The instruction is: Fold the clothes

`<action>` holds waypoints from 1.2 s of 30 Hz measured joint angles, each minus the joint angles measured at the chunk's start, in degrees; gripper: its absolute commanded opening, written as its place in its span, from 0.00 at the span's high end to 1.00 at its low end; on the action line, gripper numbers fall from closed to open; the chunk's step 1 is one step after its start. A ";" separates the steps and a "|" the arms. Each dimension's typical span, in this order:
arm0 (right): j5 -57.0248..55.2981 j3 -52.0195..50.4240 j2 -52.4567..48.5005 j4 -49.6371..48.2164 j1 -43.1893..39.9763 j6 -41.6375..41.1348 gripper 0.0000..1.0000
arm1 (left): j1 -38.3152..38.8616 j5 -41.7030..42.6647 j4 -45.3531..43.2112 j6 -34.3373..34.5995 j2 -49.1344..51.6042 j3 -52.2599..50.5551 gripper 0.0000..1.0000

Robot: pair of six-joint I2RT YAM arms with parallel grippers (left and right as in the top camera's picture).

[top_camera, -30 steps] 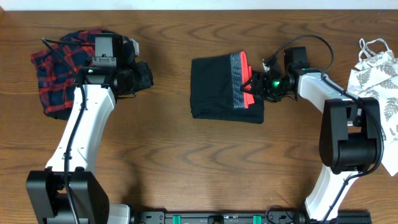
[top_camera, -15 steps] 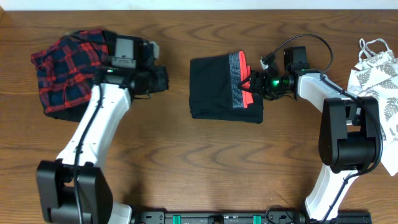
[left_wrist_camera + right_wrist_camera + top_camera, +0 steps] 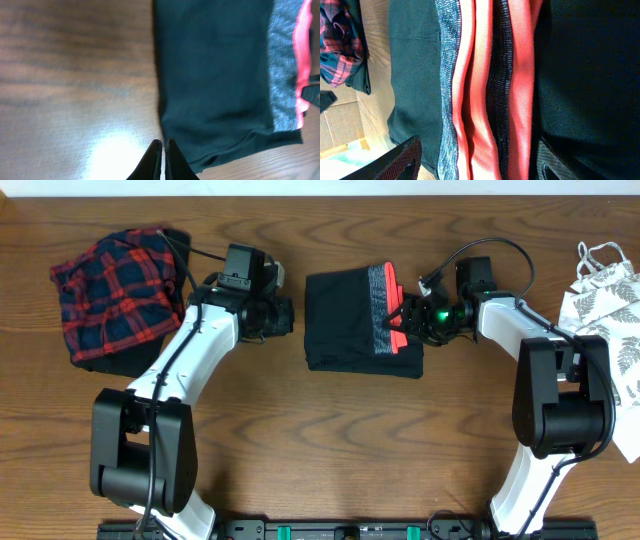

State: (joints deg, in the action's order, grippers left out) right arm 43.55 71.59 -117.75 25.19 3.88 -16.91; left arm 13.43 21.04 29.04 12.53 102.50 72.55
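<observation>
The black leggings (image 3: 345, 320) lie folded in a rectangle at mid-table, with the grey-and-coral waistband (image 3: 386, 310) along their right end. My left gripper (image 3: 291, 317) is shut and empty, its tips (image 3: 162, 146) over bare wood just left of the leggings' (image 3: 220, 75) left edge. My right gripper (image 3: 402, 315) stands open at the waistband end. The bunched coral and grey layers (image 3: 485, 90) sit between its fingers (image 3: 402, 160), and the gripper (image 3: 477, 165) straddles them. A red-navy plaid piece (image 3: 110, 290) lies at far left, and a white leaf-print top (image 3: 610, 320) at far right.
The plaid piece rests on a dark garment (image 3: 120, 360) near the table's left edge. The leaf-print top hangs over the right edge. Bare wood (image 3: 330, 440) spreads in front of the leggings, between the two arm bases.
My left arm swung right from over the plaid piece to the leggings' left edge, still shut. The right gripper stayed at the waistband.
</observation>
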 measured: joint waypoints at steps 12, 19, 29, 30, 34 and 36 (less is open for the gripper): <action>-0.61 0.00 0.00 -0.02 1.07 0.02 0.29 | 4.31 -0.66 -4.17 -0.37 0.07 0.00 0.93; -0.70 0.00 0.00 -0.02 1.14 0.04 0.29 | 4.28 -0.20 -6.01 -0.26 2.97 0.00 0.94; -0.68 0.00 0.00 -0.09 1.22 0.04 0.29 | 4.37 3.06 -7.15 1.86 11.41 0.00 0.94; -0.68 0.00 0.00 -0.07 1.22 0.04 0.29 | 4.37 3.50 -7.21 2.03 12.02 0.00 0.94; -0.66 0.00 0.00 -0.13 1.22 0.04 0.28 | 4.35 4.33 -7.41 2.32 12.81 0.00 0.94; -0.55 0.00 0.00 -0.20 1.22 0.04 0.27 | 4.37 4.44 -7.45 2.34 12.81 0.00 0.94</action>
State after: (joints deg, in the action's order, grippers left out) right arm 43.00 71.59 -117.75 24.99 5.10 -16.86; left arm 17.80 25.47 21.58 14.87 115.31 72.55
